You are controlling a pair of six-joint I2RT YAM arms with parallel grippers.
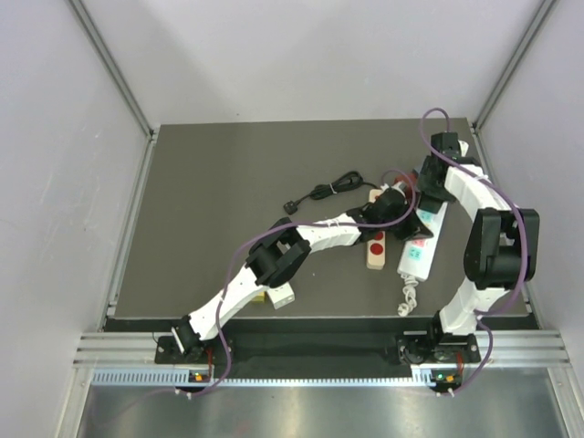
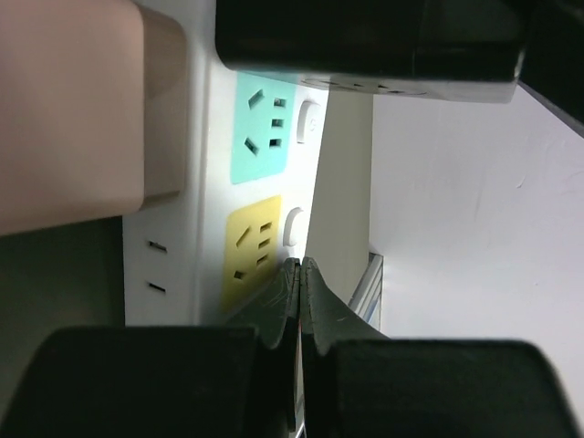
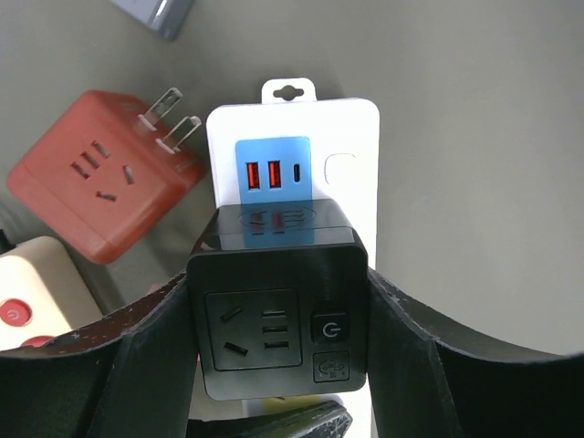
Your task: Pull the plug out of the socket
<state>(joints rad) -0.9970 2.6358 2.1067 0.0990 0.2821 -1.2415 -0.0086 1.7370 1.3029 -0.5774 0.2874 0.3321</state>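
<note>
the black cube-shaped plastic plug (image 3: 274, 319) sits in the end socket of the long white plastic power strip (image 1: 420, 248), just below the strip's blue usb panel, at the right of the dark bench (image 1: 210, 201). the strip's long axis runs from far right towards near centre, and the plug stands up off its face, so the pull should go straight up, square to that axis and back along the right arm's wrist.

the right tool (image 3: 278, 292) is the nearer one by far: its two fingers sit against opposite flanks of the plug with no gap showing, and it appears clamped on it. the right arm arches up over the far end of the strip, then drops down onto the plug.

the left arm stretches diagonally across the bench to the strip's near-left side. the left tool (image 2: 299, 269) has its fingertips pressed together with nothing between them, the tips at the strip's edge by the yellow socket panel (probably bracing the strip, though contact cannot be confirmed). a red cube adapter (image 3: 100, 187) lies just beside the strip.
</note>
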